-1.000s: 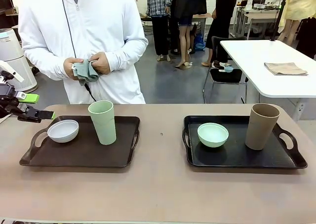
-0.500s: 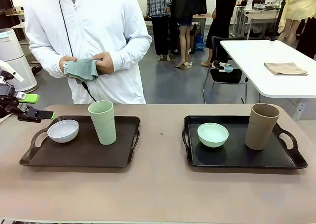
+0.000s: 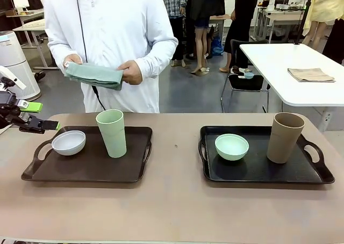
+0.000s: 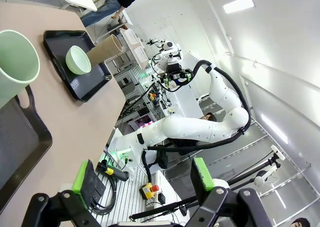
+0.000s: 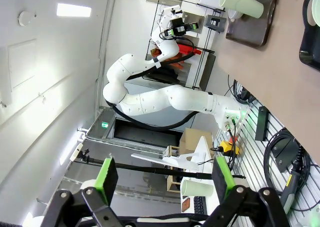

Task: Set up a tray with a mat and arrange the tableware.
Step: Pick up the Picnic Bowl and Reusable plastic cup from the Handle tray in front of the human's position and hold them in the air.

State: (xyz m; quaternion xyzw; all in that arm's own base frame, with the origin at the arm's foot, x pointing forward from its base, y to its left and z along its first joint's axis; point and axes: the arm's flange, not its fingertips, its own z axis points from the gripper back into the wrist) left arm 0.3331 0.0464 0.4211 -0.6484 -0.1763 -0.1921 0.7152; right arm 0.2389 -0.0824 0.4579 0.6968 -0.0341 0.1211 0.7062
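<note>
A person at the far side holds a folded green mat [image 3: 94,74] in both hands above the table. The left dark tray [image 3: 91,167] carries a white bowl [image 3: 68,142] and a pale green tumbler [image 3: 111,133]. On the right tray [image 3: 258,170] sit a mint green bowl [image 3: 231,146] and a tan tumbler [image 3: 285,137]. My left gripper [image 3: 42,116] hovers open and empty at the table's left edge, just left of the white bowl. In the left wrist view my left gripper [image 4: 142,179] stands open. In the right wrist view my right gripper [image 5: 165,176] is open on nothing.
Bare tabletop [image 3: 174,147] lies between the two trays and in front of them. The person's torso [image 3: 113,34] stands close behind the left tray. A white side table [image 3: 290,66] with a folded cloth is at the back right.
The person has shifted to the right and spread the mat out wider between the hands. Neither arm has moved, and the tableware stays where it was.
</note>
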